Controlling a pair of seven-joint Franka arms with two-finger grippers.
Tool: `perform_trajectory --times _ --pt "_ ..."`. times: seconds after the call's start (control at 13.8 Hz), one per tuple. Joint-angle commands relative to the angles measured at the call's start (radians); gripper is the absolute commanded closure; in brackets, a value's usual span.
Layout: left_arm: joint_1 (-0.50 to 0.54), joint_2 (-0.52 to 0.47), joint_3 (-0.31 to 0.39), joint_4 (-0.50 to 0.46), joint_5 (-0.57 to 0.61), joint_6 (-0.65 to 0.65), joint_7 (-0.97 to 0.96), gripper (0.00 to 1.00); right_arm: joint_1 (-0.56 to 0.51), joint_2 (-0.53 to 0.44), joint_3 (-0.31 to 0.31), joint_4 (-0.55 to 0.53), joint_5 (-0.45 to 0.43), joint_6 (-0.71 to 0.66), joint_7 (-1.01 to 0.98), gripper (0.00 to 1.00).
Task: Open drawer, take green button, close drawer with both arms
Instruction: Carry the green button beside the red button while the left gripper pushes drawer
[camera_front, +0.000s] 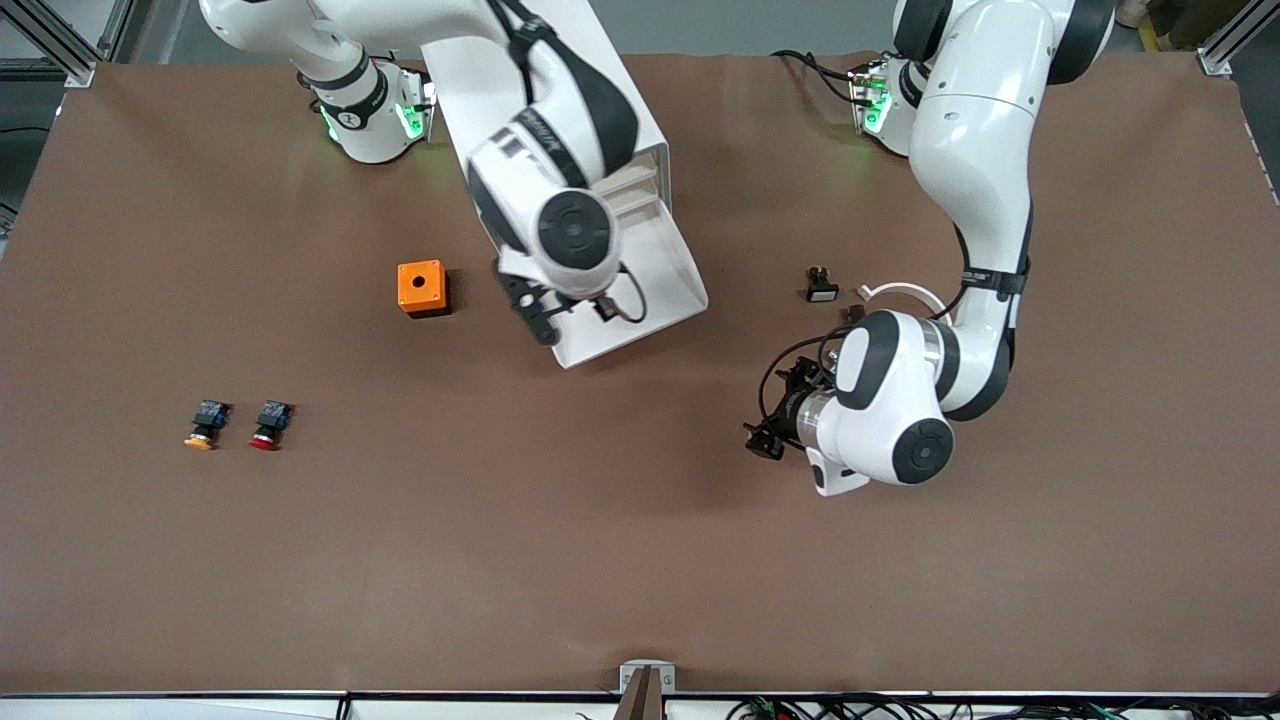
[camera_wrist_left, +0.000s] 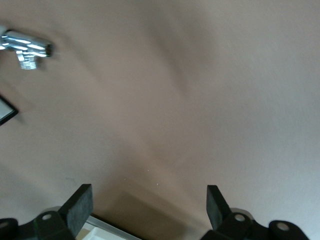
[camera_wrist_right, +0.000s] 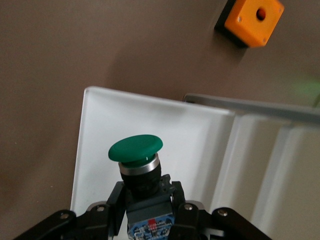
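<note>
The right tool (camera_wrist_right: 145, 210) has its two fingers closed on the black-blue body of the green button (camera_wrist_right: 136, 150), whose round cap stands up above the grip in the lower middle of the right wrist view. Under it lies the white tray of the lowest drawer (camera_wrist_right: 100, 130), pulled out of the white cabinet (camera_front: 655, 190). In the front view this tool (camera_front: 545, 310) sits a little above the middle of the frame, over the open drawer (camera_front: 660, 290), with the big white right arm (camera_front: 540, 160) coming down from the upper part of the frame and covering much of the cabinet.

An orange box with a hole in its top (camera_front: 421, 287) stands on the brown table (camera_front: 400, 560) just beside the drawer, toward the right arm's end; it also shows in the upper corner of the right wrist view (camera_wrist_right: 254, 20).

The left tool (camera_front: 775, 415) hangs right of centre in the front view, over bare table, fingers spread wide and holding nothing; its two black fingertips (camera_wrist_left: 80, 202) frame the bottom edge of the left wrist view. A small black part with a white face (camera_front: 821, 285) lies above it in the frame.

In the lower left of the front view a yellow-capped button (camera_front: 204, 425) and a red-capped button (camera_front: 269, 425) lie side by side
</note>
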Motion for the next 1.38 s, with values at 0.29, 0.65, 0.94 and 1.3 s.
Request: perform_trajectory --times 0.29,0.65,0.94,1.3 --pt "-0.113 -0.017 -0.013 -0.032 0.025 0.127 0.269 0.0 -0.314 -0.153 0.016 -0.091 -0.101 -0.099 -0.742 0.98" --pt "-0.228 -0.011 -0.011 -0.116 0.036 0.276 0.272 0.0 -0.502 -0.145 0.016 -0.211 -0.147 0.115 -1.151 0.96" --pt "-0.289 -0.011 -0.014 -0.126 0.071 0.281 0.268 0.0 -0.56 -0.119 0.016 -0.33 -0.199 0.35 -1.209 0.96" --pt "-0.367 -0.017 -0.016 -0.155 0.071 0.272 0.248 0.0 -0.602 -0.015 0.014 -0.338 -0.214 0.451 -1.209 0.97"
